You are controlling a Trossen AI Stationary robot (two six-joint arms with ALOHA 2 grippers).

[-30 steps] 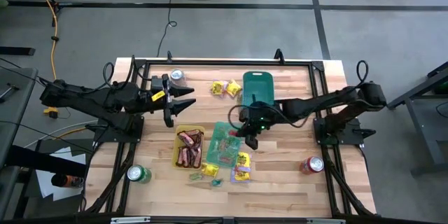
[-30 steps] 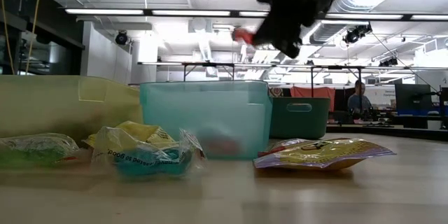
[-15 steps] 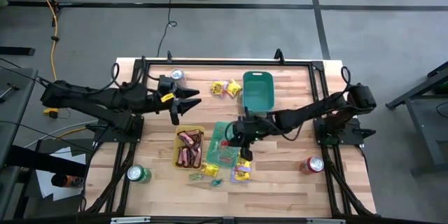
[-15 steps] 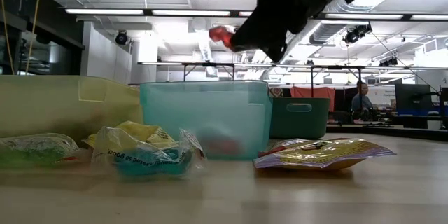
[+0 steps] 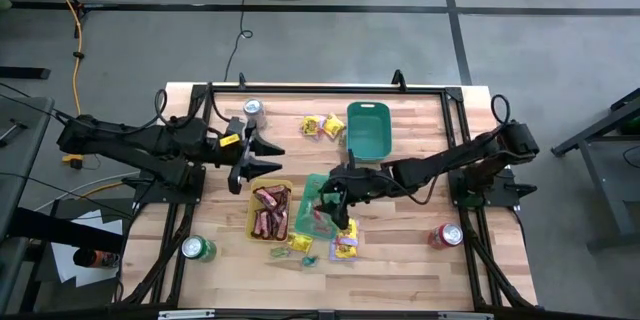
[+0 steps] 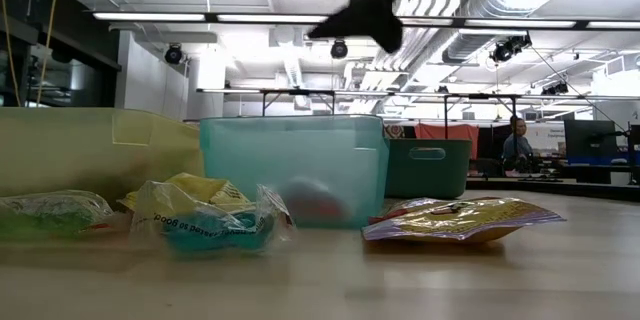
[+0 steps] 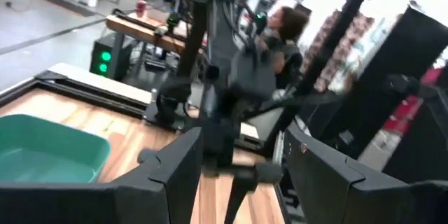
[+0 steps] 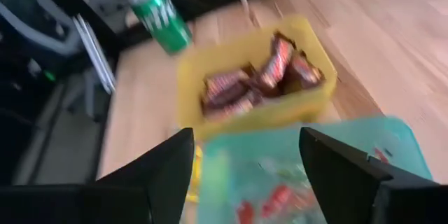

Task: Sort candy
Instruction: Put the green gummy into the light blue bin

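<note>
My right gripper (image 5: 327,206) hangs open above the light teal tray (image 5: 316,179), nothing between its fingers; in its wrist view, red candy pieces (image 8: 269,199) lie in that tray below the gripper (image 8: 245,182). Dark red-brown bars (image 5: 270,210) fill the yellow tray (image 5: 252,198) beside it. Yellow packets lie at the far side (image 5: 322,126) and near the front (image 5: 346,243), with tiny pieces (image 5: 296,249) beside them. My left gripper (image 5: 262,157) hovers open, above the table by the yellow tray's far end. The low view shows my right gripper (image 6: 375,0) high over the teal tray (image 6: 290,165).
A dark green tray (image 5: 368,128) stands at the far side. Cans stand at the far left (image 5: 253,108), near left (image 5: 197,250) and near right (image 5: 446,236). A person (image 6: 515,145) sits in the room behind the table.
My right gripper has travelled toward the table's left and near edges, from beside the dark green tray to over the light teal tray. It has opened and let go of a red piece, which no longer shows between its fingers. My left gripper has turned slightly toward the near edge.
</note>
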